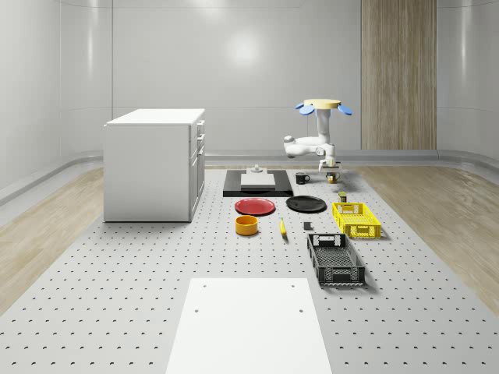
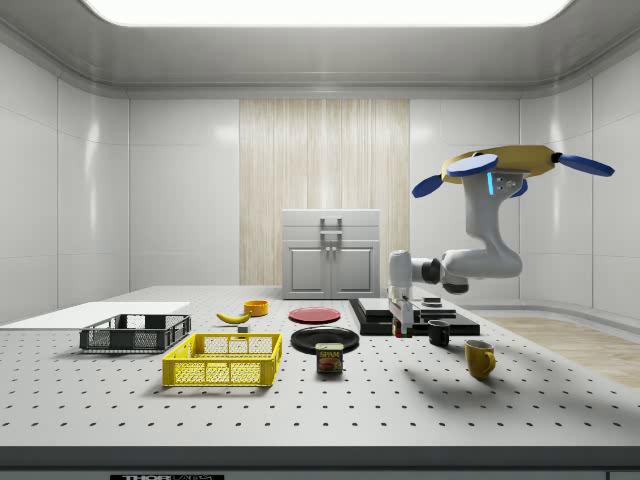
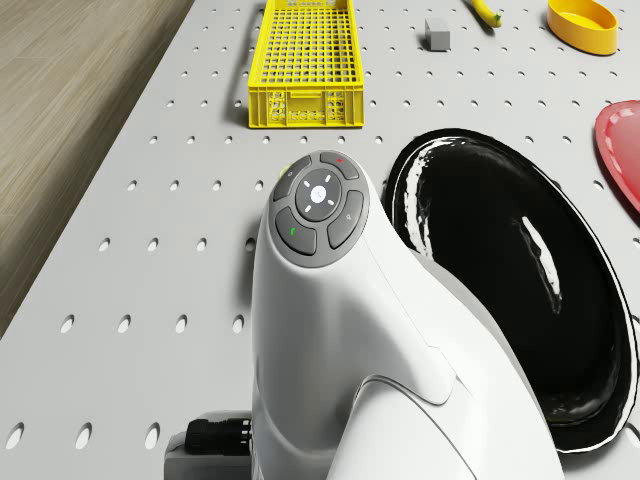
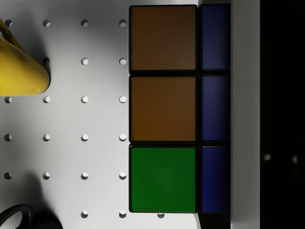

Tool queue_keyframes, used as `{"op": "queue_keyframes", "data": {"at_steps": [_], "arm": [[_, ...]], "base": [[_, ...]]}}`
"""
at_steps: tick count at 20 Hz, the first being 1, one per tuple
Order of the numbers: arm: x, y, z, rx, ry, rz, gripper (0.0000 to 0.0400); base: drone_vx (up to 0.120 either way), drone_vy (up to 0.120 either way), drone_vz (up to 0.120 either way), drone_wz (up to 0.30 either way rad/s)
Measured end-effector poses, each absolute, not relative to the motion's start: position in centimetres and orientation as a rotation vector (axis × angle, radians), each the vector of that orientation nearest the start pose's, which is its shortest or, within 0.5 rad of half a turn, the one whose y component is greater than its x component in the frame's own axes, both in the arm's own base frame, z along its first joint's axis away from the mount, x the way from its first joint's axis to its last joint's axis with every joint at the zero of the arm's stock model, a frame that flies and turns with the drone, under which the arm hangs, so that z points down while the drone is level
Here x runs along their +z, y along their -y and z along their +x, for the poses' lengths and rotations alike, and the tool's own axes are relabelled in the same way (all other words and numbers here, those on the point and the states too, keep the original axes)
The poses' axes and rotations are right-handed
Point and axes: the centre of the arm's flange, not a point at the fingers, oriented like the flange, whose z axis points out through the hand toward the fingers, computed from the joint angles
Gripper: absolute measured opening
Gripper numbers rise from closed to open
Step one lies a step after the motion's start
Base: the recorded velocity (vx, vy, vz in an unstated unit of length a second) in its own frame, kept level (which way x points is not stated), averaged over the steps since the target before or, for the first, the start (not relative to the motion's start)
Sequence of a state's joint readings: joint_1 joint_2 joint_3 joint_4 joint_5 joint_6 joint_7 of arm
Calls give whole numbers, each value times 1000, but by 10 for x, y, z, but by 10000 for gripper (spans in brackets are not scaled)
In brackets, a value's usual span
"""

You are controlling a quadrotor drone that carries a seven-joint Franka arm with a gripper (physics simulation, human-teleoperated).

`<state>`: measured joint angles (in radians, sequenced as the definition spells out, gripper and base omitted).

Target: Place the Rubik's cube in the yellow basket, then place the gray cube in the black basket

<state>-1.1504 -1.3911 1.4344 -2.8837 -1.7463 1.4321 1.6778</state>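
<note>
**Rubik's cube at the pick-up stage.** The Rubik's cube (image 4: 163, 109) lies directly below the wrist camera, presenting two brown tiles and one green tile with a blue side face. It is on the far right part of the bench (image 1: 117, 265), beside a yellow mug (image 4: 19, 71) and a black mug (image 1: 301, 178). Whether it rests on the bench or is slightly raised cannot be told.

The claw (image 1: 331, 171) points straight down at the cube, an approach suited to a top grasp. Whether it is wide, narrow or closed on the cube cannot be told.

The drone (image 2: 510, 160) hovers above this spot, with the arm (image 3: 330, 330) folded down beneath it.

The yellow basket (image 1: 356, 219) stands nearer, beyond the edge of the black plate (image 1: 306, 204), so the first transfer looks short. The gray cube (image 1: 308, 227) waits just left of that basket. The black basket (image 1: 335, 259) sits nearer again. Neither cube is in a basket yet.

The bench is a pale perforated board that also carries a white cabinet (image 1: 154, 164) at the left. Wood flooring and plain light walls enclose it.
</note>
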Motion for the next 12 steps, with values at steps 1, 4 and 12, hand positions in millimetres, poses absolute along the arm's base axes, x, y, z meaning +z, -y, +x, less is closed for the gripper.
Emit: {"op": "queue_keyframes", "data": {"at_steps": [1, 4, 12], "arm": [[468, 0, 307, 785, 2, 1, 325], [466, 0, 307, 785, 2, 1, 325], [465, 0, 307, 785, 2, 1, 325]], "base": [[120, 0, 0, 0], [120, 0, 0, 0], [120, 0, 65, 0]]}}
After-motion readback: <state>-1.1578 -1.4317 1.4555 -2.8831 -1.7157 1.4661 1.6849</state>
